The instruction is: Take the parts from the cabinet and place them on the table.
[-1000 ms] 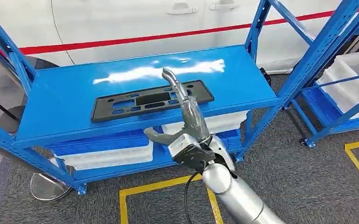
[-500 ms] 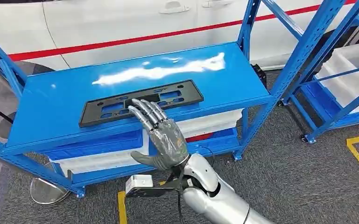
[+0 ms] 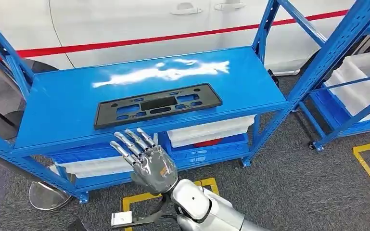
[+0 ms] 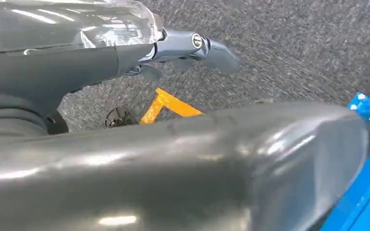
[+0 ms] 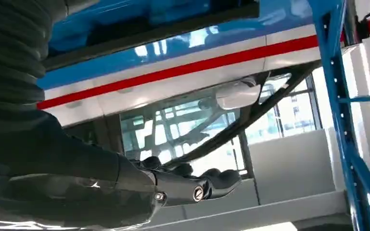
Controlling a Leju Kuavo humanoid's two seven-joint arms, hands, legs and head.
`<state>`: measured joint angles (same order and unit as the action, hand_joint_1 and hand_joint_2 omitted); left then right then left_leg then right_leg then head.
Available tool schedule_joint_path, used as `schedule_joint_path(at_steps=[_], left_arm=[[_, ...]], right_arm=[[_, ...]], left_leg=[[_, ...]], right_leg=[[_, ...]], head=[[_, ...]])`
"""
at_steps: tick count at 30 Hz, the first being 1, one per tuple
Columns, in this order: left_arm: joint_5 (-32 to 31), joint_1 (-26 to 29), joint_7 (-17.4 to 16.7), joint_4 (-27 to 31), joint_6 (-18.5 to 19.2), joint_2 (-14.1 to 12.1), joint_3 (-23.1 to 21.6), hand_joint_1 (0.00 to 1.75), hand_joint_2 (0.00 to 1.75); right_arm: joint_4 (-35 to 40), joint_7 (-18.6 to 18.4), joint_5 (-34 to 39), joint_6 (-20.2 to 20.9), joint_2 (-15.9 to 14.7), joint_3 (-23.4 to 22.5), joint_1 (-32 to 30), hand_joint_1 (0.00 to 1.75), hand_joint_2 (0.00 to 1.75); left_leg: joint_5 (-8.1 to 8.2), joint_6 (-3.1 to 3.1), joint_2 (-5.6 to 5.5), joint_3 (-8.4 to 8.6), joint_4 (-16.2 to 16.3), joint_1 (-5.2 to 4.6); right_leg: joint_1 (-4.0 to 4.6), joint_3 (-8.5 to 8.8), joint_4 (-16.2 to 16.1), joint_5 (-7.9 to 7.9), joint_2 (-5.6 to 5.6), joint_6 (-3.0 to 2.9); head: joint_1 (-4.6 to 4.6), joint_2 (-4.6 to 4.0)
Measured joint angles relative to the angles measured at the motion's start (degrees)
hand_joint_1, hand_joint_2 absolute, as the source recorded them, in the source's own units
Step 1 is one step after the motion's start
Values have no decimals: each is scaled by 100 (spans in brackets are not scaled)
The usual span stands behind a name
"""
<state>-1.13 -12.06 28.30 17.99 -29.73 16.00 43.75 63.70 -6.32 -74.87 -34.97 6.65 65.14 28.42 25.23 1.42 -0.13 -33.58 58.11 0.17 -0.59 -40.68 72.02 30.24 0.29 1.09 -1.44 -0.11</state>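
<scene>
Head cam: I see a white car body (image 3: pixel 139 19) w/ a red stripe across the back, behind the blue rack (image 3: pixel 57 106). The rack's top shelf carries the black part (image 3: pixel 156 105), a long flat plate w/ cutouts, lying flat near the shelf's front edge, roughly centre. Below it, lower shelf holds white bins (image 3: pixel 211 130) on blue trays. A 2nd blue rack (image 3: pixel 346 96) stands to the right w/ more white bins. Floor is grey carpet (image 3: pixel 298 183) w/ yellow tape lines.

My right hand (image 3: pixel 146 161) is raised in front of the rack, below the top shelf's front edge, fingers (image 3: pixel 130 142) spread apart and pointing up toward the part, not touching it, nothing held. Silver forearm comes in from the bottom edge.

Right wrist cam: the right hand's fingers lie extended, empty, w/ the car's window and red stripe behind.

Left wrist cam: left hand (image 4: pixel 192 48) hangs over the carpet near a yellow tape corner; thumb sticks out, other fingers mostly hidden, so I can't tell its state.
</scene>
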Motion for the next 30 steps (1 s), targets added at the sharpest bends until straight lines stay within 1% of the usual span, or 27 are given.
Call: schedule_joint_path(at_steps=[1, 2, 3, 4, 5, 6, 7, 8, 9, 10, 11, 12, 13, 14, 15, 17, 18, 19, 22, 23, 24, 25, 26, 27, 28, 29, 30], left_arm=[[72, -47, -64, -7, -2, 9, -103, 0, 0], [177, -105, -149, -15, 35, 30, -234, 0, 0], [234, -144, -179, -28, 105, 50, -310, 0, 0], [271, -187, -25, -28, 333, 50, -371, 0, 0], [473, -218, 246, -31, 626, 55, -501, 0, 0], [946, -228, 349, 111, 699, 55, -767, 0, 0], [1721, -197, 56, 588, 454, 59, -1208, 0, 0], [2309, -155, -154, 1014, 81, 59, -1595, 0, 0], [2976, -144, -350, 1461, -550, 66, -2376, 0, 0], [3172, -111, -422, 1640, -742, 4, -3024, 0, 0], [3212, -51, -411, 1857, -745, -50, -3886, 0, 0], [3276, 8, -370, 2014, -728, -72, -4394, 0, 0], [3372, 76, -328, 2154, -693, -105, -4845, 0, 0], [3427, 118, -282, 2242, -649, -133, -5180, 0, 0], [3468, 138, -254, 2305, -625, -144, -5403, 0, 0], [3523, 138, -223, 2455, -614, -183, -5808, 0, 0], [3534, 128, -210, 2518, -616, -190, -5981, 0, 0], [3545, 120, -199, 2575, -616, -195, -6131, 0, 0], [3569, 129, -194, 2691, -636, -214, -6413, 0, 0], [3567, 124, -194, 2732, -662, -214, -6467, 0, 0], [3538, 119, -190, 2774, -708, -221, -6522, 0, 0], [3508, 108, -177, 2793, -759, -230, -6570, 0, 0], [3431, 103, -124, 2804, -815, -234, -6622, 0, 0], [3291, 101, -25, 2804, -850, -236, -6646, 0, 0], [2972, 103, 165, 2793, -866, -236, -6646, 0, 0], [2665, 106, 320, 2782, -874, -234, -6637, 0, 0], [2153, 119, 462, 2763, -874, -232, -6598, 0, 0]], right_arm=[[-245, -278, -417, -98, 57, 228, 57, 0, 175], [-490, -606, -1024, -261, 118, 470, 54, 0, 175], [-636, -728, -1318, -356, 160, 585, 55, 0, 175], [-784, -933, -1444, -424, 234, 666, 49, 0, 175], [-981, -1321, -1459, -454, 315, 745, 66, 0, 175], [-1221, -1787, -1474, -463, 393, 857, 99, 0, 175], [-1403, -2120, -1479, -467, 457, 990, 113, 0, 175], [-1488, -2187, -1485, -470, 483, 1055, 117, 0, 175], [-1621, -2185, -1492, -472, 524, 1118, 118, 0, 175], [-1711, -2163, -1494, -474, 575, 1142, 127, 0, 175], [-1821, -2113, -1485, -502, 629, 1151, 139, 0, 175], [-1876, -2097, -1477, -518, 649, 1147, 180, 0, 175], [-1926, -2067, -1474, -522, 666, 1136, 253, 0, 175], [-1983, -2028, -1474, -522, 686, 1125, 294, 0, 175], [-2012, -2003, -1472, -524, 719, 1105, 312, 0, 175], [-2047, -1942, -1472, -524, 800, 1033, 355, 0, 175], [-2060, -1907, -1474, -524, 822, 981, 364, 0, 175], [-2069, -1892, -1474, -524, 841, 943, 377, 0, 175], [-2091, -1857, -1474, -531, 867, 854, 375, 0, 175], [-2091, -1818, -1474, -531, 878, 826, 379, 0, 175], [-2084, -1754, -1472, -533, 878, 749, 377, 0, 175], [-2056, -1699, -1472, -531, 878, 679, 364, 0, 175], [-2025, -1636, -1474, -531, 874, 585, 327, 0, 175], [-1988, -1562, -1476, -531, 867, 498, 275, 0, 175], [-1901, -1438, -1472, -531, 848, 376, 198, 0, 175], [-1797, -1317, -1466, -531, 826, 254, 103, 0, 175], [-1611, -1093, -1439, -531, 795, 16, -2, 0, 175]], left_leg=[[5, 4, -2, 16, 0, -15], [14, 6, -9, 25, -1, -16], [25, -13, -15, 12, 20, -58], [26, -26, -16, -4, 23, -46], [21, -53, -8, -14, 18, -29], [10, -86, -8, -7, -5, -13], [7, -125, -12, 0, -16, -28], [63, -144, -14, -15, 32, -2], [219, -176, -14, -79, 219, -21], [440, -210, -13, -247, 586, -4], [683, -241, -9, -490, 1099, 29], [834, -266, -5, -679, 1498, 44], [872, -286, -5, -810, 1775, 58], [750, -298, -5, -785, 1711, 73], [547, -301, -5, -656, 1427, 87], [1, -293, -3, -155, 380, 104], [32, -275, -8, -12, 104, 96], [33, -225, -23, 3, 9, 59], [15, -130, -26, -43, 41, 41], [-17, -75, -21, -18, -14, 81], [-23, -50, -20, -10, -23, 71], [-23, -7, -15, -14, -20, 71], [-21, 0, -13, -20, -18, 65], [-18, 13, -13, -23, -17, 54], [-16, 17, -14, -26, -11, 44], [-13, 20, -20, -25, -5, 37], [-4, 29, -33, -18, -1, 27]], right_leg=[[25, 248, -516, -268, 0, -54], [70, 552, -1119, -522, -1, -142], [107, 638, -1315, -445, -13, -187], [101, 619, -1348, -483, -29, -156], [117, 607, -1346, -487, -16, -162], [138, 609, -1346, -488, -16, -176], [111, 624, -1403, -516, -15, -217], [56, 669, -1466, -552, -39, -236], [44, 683, -1480, -553, -46, -257], [40, 683, -1479, -553, -65, -262], [40, 680, -1479, -552, -88, -263], [40, 672, -1475, -548, -91, -267], [37, 670, -1469, -547, -86, -265], [34, 678, -1465, -543, -72, -260], [32, 684, -1455, -534, -46, -246], [18, 705, -1414, -499, -14, -195], [27, 694, -1398, -479, -8, -163], [53, 657, -1352, -475, 1, -133], [39, 643, -1388, -509, -3, -39], [25, 625, -1363, -464, 1, -1], [13, 589, -1241, -373, -8, 27], [14, 430, -909, -165, -10, 49], [12, 188, -421, 72, -11, 70], [12, -43, 36, 242, -11, 81], [14, -231, 377, 320, -11, 82], [16, -281, 439, 262, -11, 73], [24, -194, 219, 70, -10, 47]], head=[[-2, 0], [-2, 0], [-11, 0], [-4, 0], [-9, 0], [-4, 0], [-9, 0], [4, 0], [-42, 0], [-50, 0], [-50, 0], [-44, 0], [-50, 0], [-48, 0], [-50, 0], [-50, 0], [-46, 0], [-50, 0], [-31, 0], [-37, 0], [-24, 0], [-17, 0], [-15, 0], [-15, 0], [-15, 0], [-15, 0], [-13, 0]])
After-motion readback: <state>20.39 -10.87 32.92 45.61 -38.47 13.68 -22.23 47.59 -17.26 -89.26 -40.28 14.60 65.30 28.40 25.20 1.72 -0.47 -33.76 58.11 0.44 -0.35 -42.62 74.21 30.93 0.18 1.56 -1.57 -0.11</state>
